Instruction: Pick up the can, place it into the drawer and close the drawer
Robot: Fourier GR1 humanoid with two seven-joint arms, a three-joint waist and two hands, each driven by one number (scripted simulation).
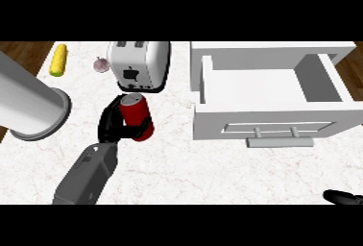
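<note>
A red can [135, 113] with a grey top stands on the marble counter just in front of the toaster. My left hand [111, 124] is curled round it, with fingers along its left side and the thumb across its lower front. To the right the white drawer [255, 84] stands pulled open, its inside bare, its grey handle [279, 139] facing me. Only a dark bit of my right hand [343, 197] shows at the lower right edge.
A white toaster [139, 65] stands right behind the can. A large white cylinder [27, 102] with a grey rim rises at the left. A corn cob [58, 59] and a small garlic bulb [101, 65] lie at the back left.
</note>
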